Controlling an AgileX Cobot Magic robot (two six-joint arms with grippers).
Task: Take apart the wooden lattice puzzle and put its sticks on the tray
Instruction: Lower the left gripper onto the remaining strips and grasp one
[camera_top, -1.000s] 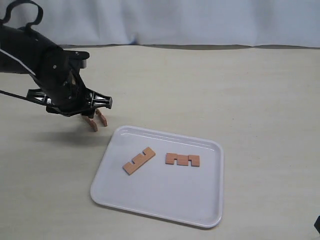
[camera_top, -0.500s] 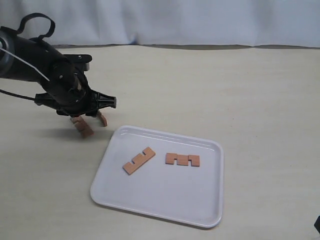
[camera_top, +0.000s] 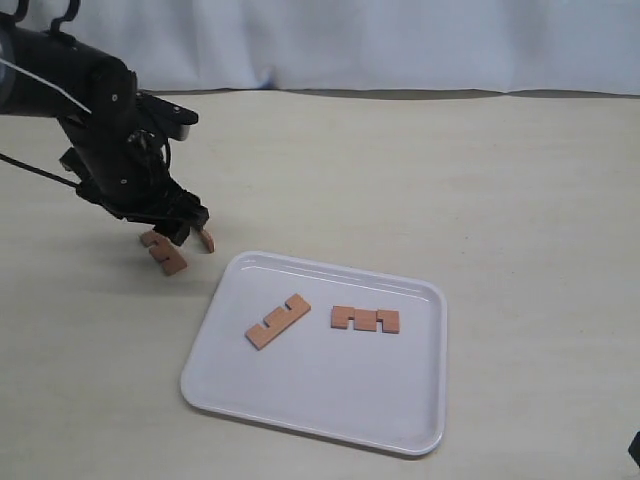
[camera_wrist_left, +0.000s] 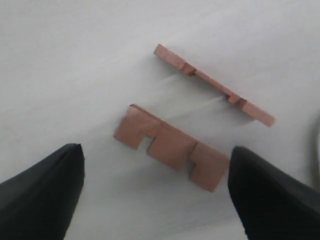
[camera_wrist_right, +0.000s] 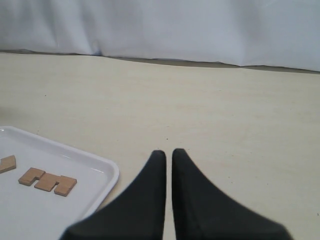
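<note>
No assembled lattice puzzle shows; its sticks lie apart. Two sticks are on the table left of the tray (camera_top: 330, 420): one flat (camera_top: 165, 252) (camera_wrist_left: 170, 147), one on its edge (camera_top: 207, 240) (camera_wrist_left: 215, 85). My left gripper (camera_top: 180, 228) (camera_wrist_left: 157, 187) hangs open just above them, its dark fingers (camera_wrist_left: 45, 185) on either side of the flat stick without touching it. Two more sticks (camera_top: 277, 321) (camera_top: 365, 320) lie flat on the tray, both also seen from the right wrist (camera_wrist_right: 48, 181). My right gripper (camera_wrist_right: 168, 155) is shut and empty, right of the tray (camera_wrist_right: 95, 172).
The beige table runs to a white cloth backdrop (camera_top: 400, 40) at the far side. The left arm's black body (camera_top: 95, 130) stands over the table's left part. The tray's right half holds one stick.
The left arm has turned its wrist. The flat stick beside the tray is still under the gripper. Sticks on the tray are unmoved.
</note>
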